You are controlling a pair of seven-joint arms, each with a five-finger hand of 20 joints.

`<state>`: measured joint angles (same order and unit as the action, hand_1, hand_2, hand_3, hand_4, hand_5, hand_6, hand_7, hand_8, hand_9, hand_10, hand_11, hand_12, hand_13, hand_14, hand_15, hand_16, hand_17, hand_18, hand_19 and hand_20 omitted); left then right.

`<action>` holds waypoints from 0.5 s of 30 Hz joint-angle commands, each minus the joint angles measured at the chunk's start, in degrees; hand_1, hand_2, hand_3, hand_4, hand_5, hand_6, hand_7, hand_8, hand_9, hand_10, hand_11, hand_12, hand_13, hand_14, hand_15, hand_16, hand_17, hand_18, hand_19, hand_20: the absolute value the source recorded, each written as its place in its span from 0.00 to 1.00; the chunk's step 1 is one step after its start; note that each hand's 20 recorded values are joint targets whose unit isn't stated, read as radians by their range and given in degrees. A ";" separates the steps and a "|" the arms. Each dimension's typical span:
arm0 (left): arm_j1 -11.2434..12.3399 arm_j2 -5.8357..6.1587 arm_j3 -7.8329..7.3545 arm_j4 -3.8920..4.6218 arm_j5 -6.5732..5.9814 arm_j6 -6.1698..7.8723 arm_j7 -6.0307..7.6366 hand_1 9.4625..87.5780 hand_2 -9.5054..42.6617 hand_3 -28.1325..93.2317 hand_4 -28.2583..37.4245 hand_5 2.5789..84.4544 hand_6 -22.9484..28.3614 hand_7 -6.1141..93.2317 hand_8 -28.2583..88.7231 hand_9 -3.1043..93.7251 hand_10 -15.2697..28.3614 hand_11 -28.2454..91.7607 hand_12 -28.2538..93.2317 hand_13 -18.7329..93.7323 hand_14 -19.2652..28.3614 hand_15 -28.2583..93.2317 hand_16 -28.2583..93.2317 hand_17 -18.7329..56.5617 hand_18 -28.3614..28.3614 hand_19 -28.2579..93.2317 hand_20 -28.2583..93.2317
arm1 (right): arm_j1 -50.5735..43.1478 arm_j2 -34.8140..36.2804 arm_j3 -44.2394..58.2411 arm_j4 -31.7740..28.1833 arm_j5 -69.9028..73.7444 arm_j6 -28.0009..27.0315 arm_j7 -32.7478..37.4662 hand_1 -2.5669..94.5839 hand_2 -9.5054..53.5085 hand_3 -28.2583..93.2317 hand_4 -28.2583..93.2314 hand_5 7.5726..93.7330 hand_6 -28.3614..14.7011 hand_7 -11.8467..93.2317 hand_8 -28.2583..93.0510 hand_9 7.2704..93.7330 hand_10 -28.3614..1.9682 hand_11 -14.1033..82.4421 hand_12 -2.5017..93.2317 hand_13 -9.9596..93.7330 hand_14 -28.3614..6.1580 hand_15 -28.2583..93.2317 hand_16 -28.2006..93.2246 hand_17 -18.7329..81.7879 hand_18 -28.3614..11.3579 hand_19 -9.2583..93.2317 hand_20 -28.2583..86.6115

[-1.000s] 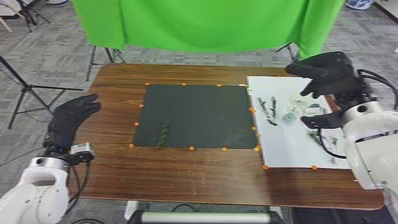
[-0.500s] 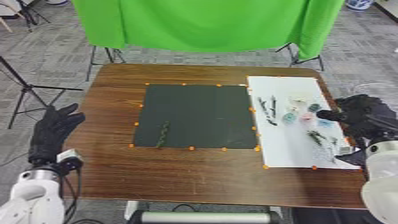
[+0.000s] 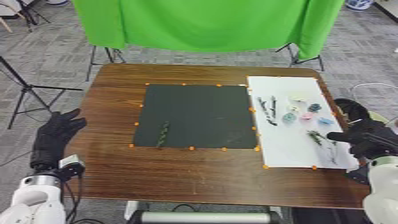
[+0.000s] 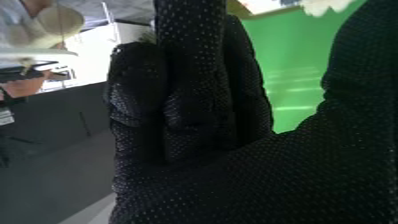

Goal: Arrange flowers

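R hand was over the right edge of the white sheet, nr its near end, fingers apart from the thumb w/ nothing btwn them; couldn't tell if it touched the sheet. Just left of R hand on the sheet lay a leafy green sprig w/ thin pale stems beside it. Farther out from R hand & a bit left sat the flower heads, grouped near each other: light blue nearest, then pink, dark blue, teal, & cream farthest. Past those, more to R hand's left, two dark twigs lay lengthwise nr the sheet's left edge. L hand was at the left edge of the brown tabletop, fingers loose & thumb apart, holding nothing. To L hand's right, well apart, was the dark mat, w/ a long green stem lying on its near left part, approx level w/ the hand. Green cloth hung beyond the tabletop, well out from both hands.
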<state>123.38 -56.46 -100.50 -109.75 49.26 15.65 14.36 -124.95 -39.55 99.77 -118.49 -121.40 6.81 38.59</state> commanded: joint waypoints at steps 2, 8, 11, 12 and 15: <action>-0.02 -0.43 0.96 0.05 0.29 -0.72 -0.34 0.13 0.52 0.75 0.00 0.59 0.48 0.22 0.17 0.56 0.66 0.41 0.34 0.51 0.72 0.40 0.23 0.37 0.69 0.33 0.39 | -0.92 -0.12 -1.32 1.14 -0.63 -0.62 0.85 0.39 0.00 0.75 0.07 0.63 0.60 0.28 0.16 0.81 0.48 0.33 0.22 0.97 0.64 0.50 0.45 0.84 0.50 0.86 0.44; -0.33 -0.60 1.50 0.05 0.34 -0.70 -0.36 0.13 0.50 0.76 0.00 0.59 0.48 0.23 0.17 0.56 0.66 0.41 0.34 0.51 0.72 0.40 0.23 0.37 0.69 0.33 0.39 | -0.90 -0.37 -2.16 1.42 -0.05 -0.61 1.10 0.39 0.00 0.76 0.08 0.64 0.60 0.28 0.16 0.83 0.49 0.33 0.22 0.97 0.65 0.50 0.45 0.84 0.51 0.86 0.44; -0.85 -0.56 1.93 0.37 0.40 -1.02 -0.57 0.13 0.49 0.77 0.00 0.59 0.48 0.23 0.17 0.56 0.66 0.41 0.34 0.51 0.72 0.40 0.23 0.37 0.69 0.33 0.39 | -1.11 -0.70 -2.71 1.29 -0.06 -0.61 1.44 0.40 0.00 0.77 0.08 0.64 0.60 0.28 0.16 0.83 0.49 0.33 0.22 0.97 0.66 0.50 0.46 0.84 0.52 0.86 0.44; -0.85 -0.60 1.92 0.33 0.54 -1.00 -0.91 0.13 0.48 0.77 0.00 0.59 0.48 0.23 0.17 0.56 0.66 0.41 0.34 0.51 0.72 0.40 0.23 0.37 0.69 0.33 0.39 | -1.16 -0.75 -3.00 1.31 -0.01 -0.59 1.53 0.40 0.00 0.77 0.08 0.64 0.60 0.28 0.16 0.83 0.49 0.33 0.22 0.98 0.66 0.50 0.46 0.84 0.52 0.86 0.43; -0.87 -0.67 1.87 0.27 0.64 -0.80 -1.01 0.14 0.45 0.78 0.00 0.59 0.48 0.23 0.17 0.56 0.66 0.42 0.34 0.51 0.72 0.40 0.23 0.37 0.69 0.33 0.39 | -0.56 -0.91 -4.17 1.73 -0.34 -0.34 1.73 0.41 0.00 0.78 0.08 0.64 0.60 0.28 0.16 0.84 0.51 0.34 0.22 0.98 0.67 0.50 0.46 0.84 0.52 0.86 0.43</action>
<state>122.51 -56.52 -98.92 -109.66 49.46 15.32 14.15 -125.23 -39.93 97.30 -117.35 -121.23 6.41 39.41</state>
